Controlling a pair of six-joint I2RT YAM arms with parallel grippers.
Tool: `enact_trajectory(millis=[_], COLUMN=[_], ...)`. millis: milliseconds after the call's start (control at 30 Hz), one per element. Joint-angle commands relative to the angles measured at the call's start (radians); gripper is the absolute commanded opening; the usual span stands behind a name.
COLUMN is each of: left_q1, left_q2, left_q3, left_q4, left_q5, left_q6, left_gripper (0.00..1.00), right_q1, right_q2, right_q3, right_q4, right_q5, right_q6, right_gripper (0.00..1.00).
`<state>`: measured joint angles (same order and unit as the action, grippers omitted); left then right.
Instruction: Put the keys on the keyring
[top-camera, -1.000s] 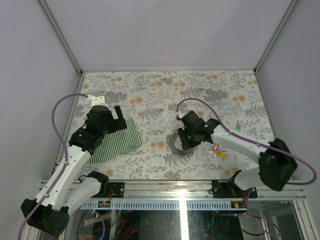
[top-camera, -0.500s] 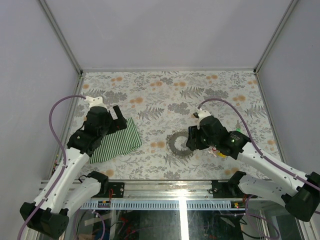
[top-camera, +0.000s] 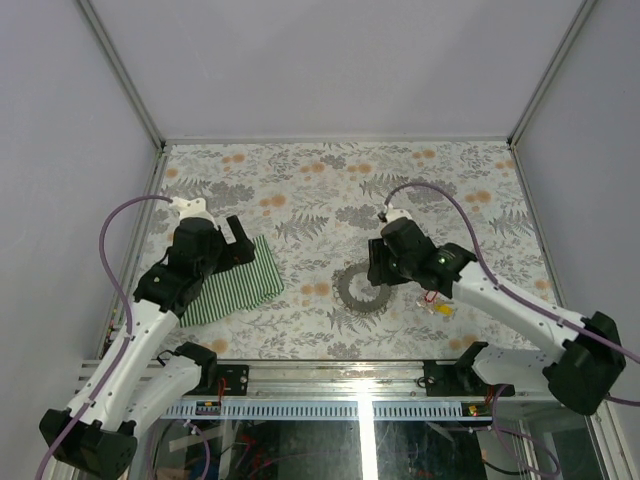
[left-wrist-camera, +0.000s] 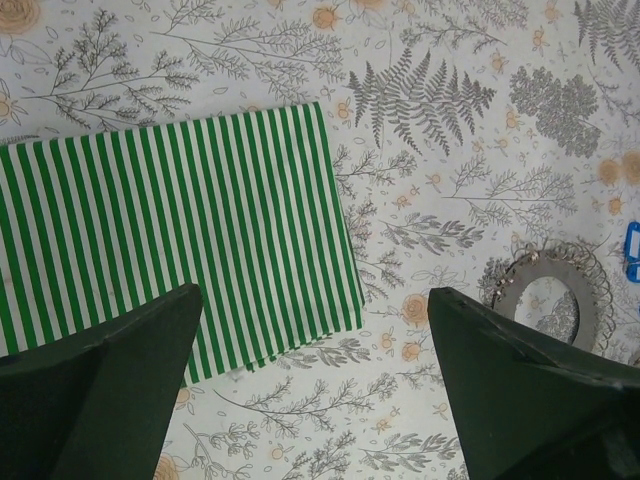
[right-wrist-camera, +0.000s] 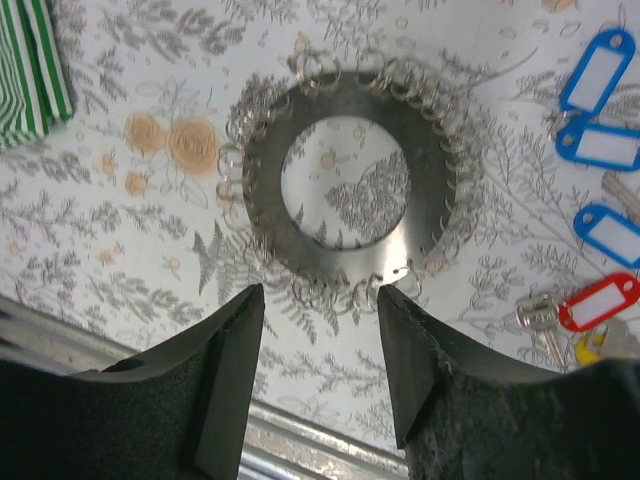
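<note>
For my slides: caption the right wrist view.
Open right gripper hovers over the keyring, keys lying beside it on the floral table.

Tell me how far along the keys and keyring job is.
Nothing looks done yet: the keys lie loose beside the keyring, none threaded on it. In hand: the right gripper hovers open over the keyring, holding nothing; the left gripper is open above the green striped cloth. Left: every key.
</note>
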<state>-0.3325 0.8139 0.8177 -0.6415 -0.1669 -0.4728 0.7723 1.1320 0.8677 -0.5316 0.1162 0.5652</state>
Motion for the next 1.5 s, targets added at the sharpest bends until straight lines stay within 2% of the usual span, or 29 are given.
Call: enact_trajectory(millis=[0, 267, 400, 600, 1133, 1467], left_q1=[-0.006, -0.036, -0.049, -0.068, -0.068, -0.068], left_q2=[-0.024, -0.073, -0.105, -0.058, -0.004, 0.011], left_q3=[-0.029, -0.031, -0.040, -0.030, -0.029, -0.028], left_q4=[0.058, 0.058, 0.064, 0.056, 0.059, 0.060], left_q5=[0.019, 0.027, 0.004, 0.022, 0.027, 0.019], left_q6=[0.016, 0.017, 0.010, 0.013, 0.015, 0.013], left_gripper=[1.00, 1.00, 1.00, 1.00, 1.00, 1.00], right_q1=[-0.065, -0.187, -0.206, -0.206, -0.206, -0.206], right_q2=[0.124, 0.256, 0.357, 0.466, 0.606, 0.636], right_q3=[0.102, 0.069, 0.136, 0.186, 0.245, 0.248], right_q4=[0.070, 0.274, 0.267, 0.269, 0.247, 0.249], right_q5=[-0.019, -0.093, -0.113, -0.146, -0.109, -0.091], right_q6=[-0.012, 0.036, 0.031, 0.046, 0.027, 0.014], right_gripper=[0.55, 0.44, 0.42, 0.39, 0.37, 0.36])
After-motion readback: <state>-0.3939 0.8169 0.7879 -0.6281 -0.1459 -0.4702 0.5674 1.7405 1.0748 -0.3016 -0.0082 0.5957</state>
